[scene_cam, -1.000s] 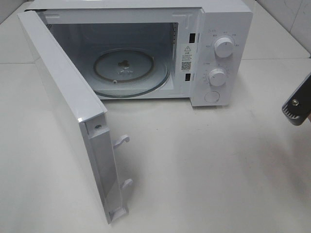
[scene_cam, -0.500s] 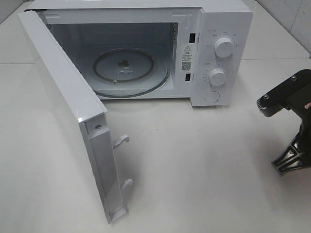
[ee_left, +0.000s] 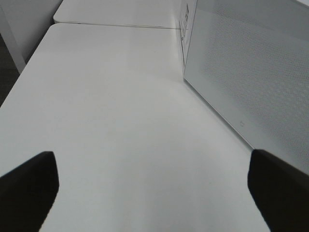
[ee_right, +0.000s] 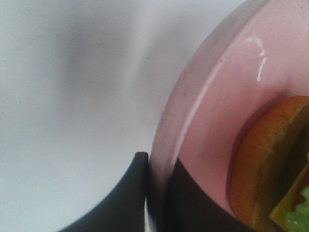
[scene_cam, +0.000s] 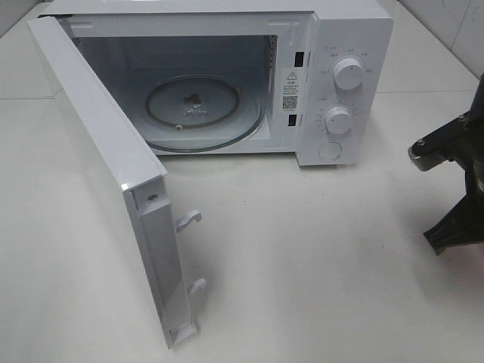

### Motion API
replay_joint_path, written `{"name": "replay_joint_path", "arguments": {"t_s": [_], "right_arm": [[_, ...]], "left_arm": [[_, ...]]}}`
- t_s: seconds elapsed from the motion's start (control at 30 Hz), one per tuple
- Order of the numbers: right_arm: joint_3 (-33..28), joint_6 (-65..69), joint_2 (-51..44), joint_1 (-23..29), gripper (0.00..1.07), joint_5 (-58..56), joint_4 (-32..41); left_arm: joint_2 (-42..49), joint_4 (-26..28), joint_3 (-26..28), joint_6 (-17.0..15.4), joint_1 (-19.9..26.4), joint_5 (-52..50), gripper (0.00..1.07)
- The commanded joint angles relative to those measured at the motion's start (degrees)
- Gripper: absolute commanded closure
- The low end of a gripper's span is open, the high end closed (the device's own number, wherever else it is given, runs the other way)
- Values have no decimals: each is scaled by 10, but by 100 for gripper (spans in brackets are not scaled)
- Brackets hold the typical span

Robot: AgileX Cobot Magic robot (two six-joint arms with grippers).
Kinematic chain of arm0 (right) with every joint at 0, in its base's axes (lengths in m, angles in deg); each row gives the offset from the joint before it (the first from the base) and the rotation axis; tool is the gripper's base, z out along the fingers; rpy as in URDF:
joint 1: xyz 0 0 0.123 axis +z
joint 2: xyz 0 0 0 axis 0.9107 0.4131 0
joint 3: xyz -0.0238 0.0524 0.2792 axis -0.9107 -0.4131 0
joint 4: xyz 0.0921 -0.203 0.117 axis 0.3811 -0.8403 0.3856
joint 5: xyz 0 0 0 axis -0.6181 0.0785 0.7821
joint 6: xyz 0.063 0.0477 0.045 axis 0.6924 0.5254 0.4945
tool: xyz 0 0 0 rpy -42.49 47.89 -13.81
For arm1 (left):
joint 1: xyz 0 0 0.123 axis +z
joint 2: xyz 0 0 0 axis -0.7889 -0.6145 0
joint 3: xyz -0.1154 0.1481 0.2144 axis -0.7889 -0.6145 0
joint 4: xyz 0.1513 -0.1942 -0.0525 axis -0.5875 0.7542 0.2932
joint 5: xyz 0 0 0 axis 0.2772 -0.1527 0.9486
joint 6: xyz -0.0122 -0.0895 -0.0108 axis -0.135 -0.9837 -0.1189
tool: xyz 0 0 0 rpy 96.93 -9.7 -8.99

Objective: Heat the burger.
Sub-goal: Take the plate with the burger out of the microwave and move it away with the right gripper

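The burger [ee_right: 270, 164], with a golden-brown bun and green lettuce, sits on a pink plate [ee_right: 217, 111] in the right wrist view. My right gripper [ee_right: 157, 193] is shut on the plate's rim, with one dark finger [ee_right: 126, 193] outside it and the other inside. In the exterior view only part of my right arm [scene_cam: 454, 189] shows at the right edge; burger and plate are out of that view. The white microwave [scene_cam: 333, 83] stands open with its glass turntable [scene_cam: 204, 110] bare. My left gripper [ee_left: 154, 193] is open and empty over the table.
The microwave door [scene_cam: 113, 174] is swung far out to the front left; its outer face [ee_left: 251, 77] is close beside my left gripper. The white table [scene_cam: 318, 257] spreads in front of the oven. A table seam runs behind the microwave.
My right arm has come further into view at the right edge and lower, then shifted slightly back to the right. The microwave and door have not moved.
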State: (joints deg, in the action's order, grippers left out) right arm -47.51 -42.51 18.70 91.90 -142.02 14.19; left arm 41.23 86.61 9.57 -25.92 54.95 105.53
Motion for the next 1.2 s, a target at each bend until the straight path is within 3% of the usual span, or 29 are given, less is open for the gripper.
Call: {"name": "replay_joint_path", "arguments": {"t_s": [0.03,0.33,0.87,1.2], "right_arm": [[5,2,1,-23,105,-22,-32],[5,5,10,-75,105,3,-47],[5,83,158,-83,104,84,-81],[5,83,200,-83,102,113,-89]], "left_arm": [[13,3,-1,0,-1,-3,6],[13,3,-1,0,-1,-3,6],[13,3,-1,0,-1,-3,6],[13,3,-1,0,-1,-3,6]]}}
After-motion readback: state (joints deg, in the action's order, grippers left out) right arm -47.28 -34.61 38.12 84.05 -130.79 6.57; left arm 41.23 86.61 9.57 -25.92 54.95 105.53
